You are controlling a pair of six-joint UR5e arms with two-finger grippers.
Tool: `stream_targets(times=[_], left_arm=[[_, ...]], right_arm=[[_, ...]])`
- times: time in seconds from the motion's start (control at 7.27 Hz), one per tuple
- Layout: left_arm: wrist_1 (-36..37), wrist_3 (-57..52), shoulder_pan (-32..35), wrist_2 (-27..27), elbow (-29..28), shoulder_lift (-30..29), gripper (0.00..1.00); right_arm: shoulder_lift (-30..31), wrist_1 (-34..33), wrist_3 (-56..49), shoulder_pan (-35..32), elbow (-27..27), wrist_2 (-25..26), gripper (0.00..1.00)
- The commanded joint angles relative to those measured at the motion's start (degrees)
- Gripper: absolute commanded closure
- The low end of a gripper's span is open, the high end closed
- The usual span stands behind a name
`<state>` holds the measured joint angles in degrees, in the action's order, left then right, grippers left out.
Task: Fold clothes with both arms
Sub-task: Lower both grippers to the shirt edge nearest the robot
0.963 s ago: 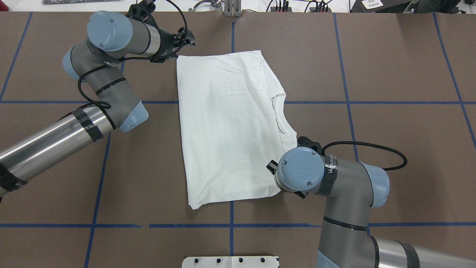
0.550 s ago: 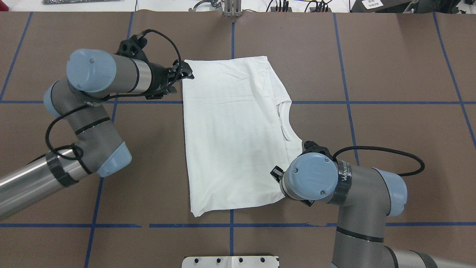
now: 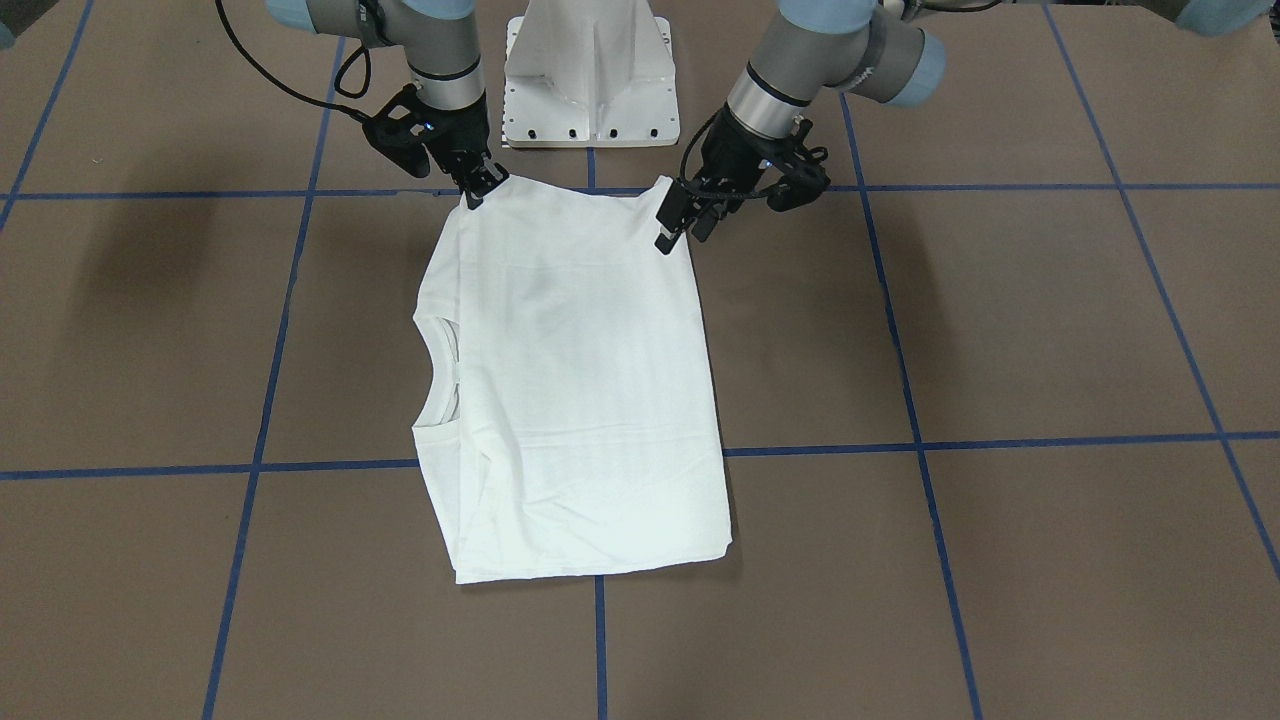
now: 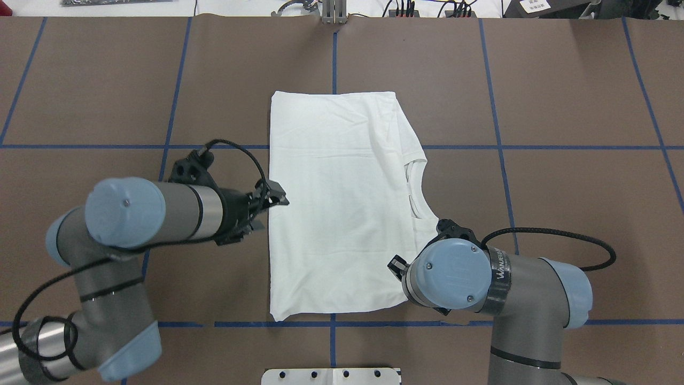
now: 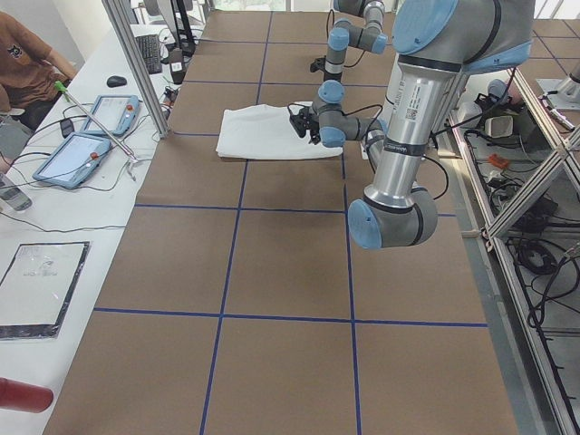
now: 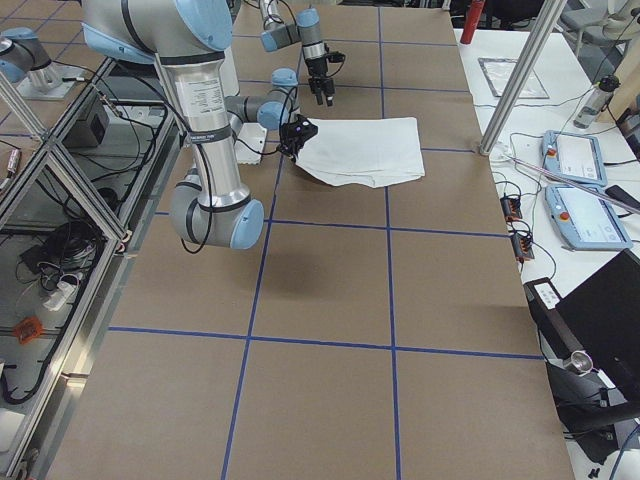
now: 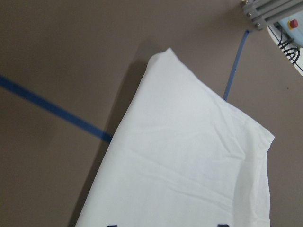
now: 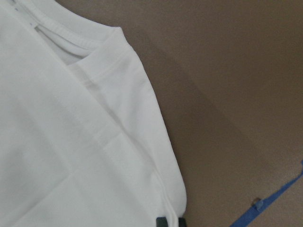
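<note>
The left gripper (image 4: 278, 197) hangs above the shirt's (image 4: 336, 214) left edge. Its jaws are spread wide and hold nothing, touching no cloth. The right gripper (image 3: 480, 190) is closed on the shirt's near right corner, which is lifted a little off the table (image 4: 561, 96). The rest of the shirt lies folded flat at mid-table, with its ribbed neck (image 4: 414, 182) on the right. A black band (image 4: 496, 267) on the right arm carries white lettering too small to read.
</note>
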<state>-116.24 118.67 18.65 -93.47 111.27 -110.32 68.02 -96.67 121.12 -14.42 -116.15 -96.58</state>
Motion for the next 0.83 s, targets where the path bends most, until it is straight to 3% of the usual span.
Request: stream_targets(times=[0.0,0.41,0.69], left_arm=[[6.7,4.1,-7.8,4.5,1.6,0.4,0.23],[8.1,4.1,-9.9,4.8,0.0,0.5,0.24],[8.1,4.2,-10.6,4.9,-0.4,0.6,0.41]], right_arm=[[0.2,0.0,0.2,0.4,-0.2,0.0,1.00],[0.2,0.1,0.3,0.4,-0.7,0.0,1.00],[0.2,0.0,0.2,0.4,-0.7,0.0,1.00]])
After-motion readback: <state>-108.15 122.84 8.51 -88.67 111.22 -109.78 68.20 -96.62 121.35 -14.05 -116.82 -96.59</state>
